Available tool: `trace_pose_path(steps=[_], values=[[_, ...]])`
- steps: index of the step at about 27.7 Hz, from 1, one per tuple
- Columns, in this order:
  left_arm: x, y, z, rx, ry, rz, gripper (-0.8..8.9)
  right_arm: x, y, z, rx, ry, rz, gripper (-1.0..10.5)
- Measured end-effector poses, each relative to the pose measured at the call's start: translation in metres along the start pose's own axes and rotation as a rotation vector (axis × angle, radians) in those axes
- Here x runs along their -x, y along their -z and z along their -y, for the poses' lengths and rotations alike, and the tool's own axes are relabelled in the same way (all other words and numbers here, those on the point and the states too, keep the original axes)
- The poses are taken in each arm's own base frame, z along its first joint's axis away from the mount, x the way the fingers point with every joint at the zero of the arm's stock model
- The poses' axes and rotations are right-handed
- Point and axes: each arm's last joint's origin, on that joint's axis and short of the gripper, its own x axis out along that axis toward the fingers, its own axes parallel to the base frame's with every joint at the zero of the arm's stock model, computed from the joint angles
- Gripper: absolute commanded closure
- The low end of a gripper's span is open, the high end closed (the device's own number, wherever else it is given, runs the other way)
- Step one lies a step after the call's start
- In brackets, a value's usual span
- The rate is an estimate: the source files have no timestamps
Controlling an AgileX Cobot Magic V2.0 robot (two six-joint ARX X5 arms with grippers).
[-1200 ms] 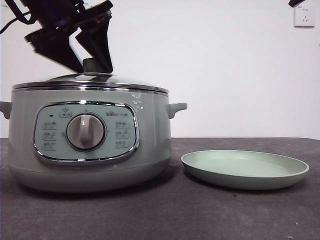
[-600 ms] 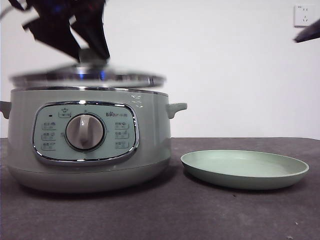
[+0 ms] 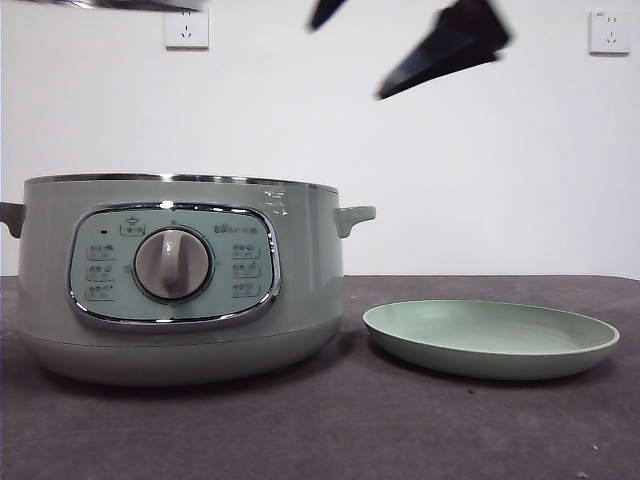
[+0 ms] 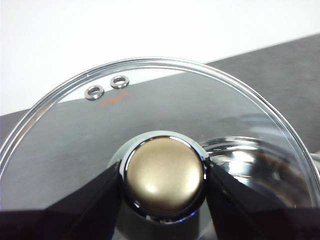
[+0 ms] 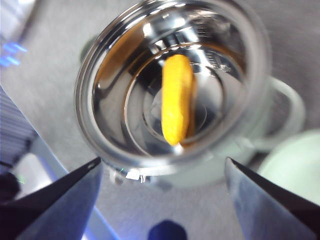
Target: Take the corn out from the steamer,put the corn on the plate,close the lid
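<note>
The pale green steamer (image 3: 170, 280) stands at the table's left with its top uncovered. In the right wrist view the yellow corn (image 5: 176, 105) lies inside the steamer's shiny steel bowl (image 5: 110, 100). My right gripper (image 5: 162, 162) hangs open high above the steamer, and its dark jaws show up high in the front view (image 3: 350, 55). My left gripper (image 4: 164, 175) is shut on the knob of the glass lid (image 4: 150, 110). It holds the lid high up, so only the steel rim (image 3: 100, 4) shows at the front view's top left corner. The pale green plate (image 3: 490, 340) lies to the right of the steamer with nothing on it.
The steamer's side handle (image 3: 355, 215) sticks out toward the plate. The dark table (image 3: 350, 430) stretches in front of both. A white wall with two sockets (image 3: 186, 28) stands behind.
The left gripper has lifted the lid off the steamer and up to the top left corner. The right gripper has come in from the upper right to above the steamer.
</note>
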Motion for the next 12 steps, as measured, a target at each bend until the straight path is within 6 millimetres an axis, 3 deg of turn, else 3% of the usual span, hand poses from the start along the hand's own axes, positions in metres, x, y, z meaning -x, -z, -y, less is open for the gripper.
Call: trace_pose_path(steps=[5, 12], values=[[0.018, 0.004, -0.01, 0.001, -0.112, 0.003, 8.23, -0.044, -0.025, -0.013, 0.094, 0.036, -0.077, 5.4], [0.038, 0.005, -0.018, 0.021, -0.139, 0.048, 8.23, -0.103, -0.047, -0.019, 0.197, 0.103, -0.184, 5.4]])
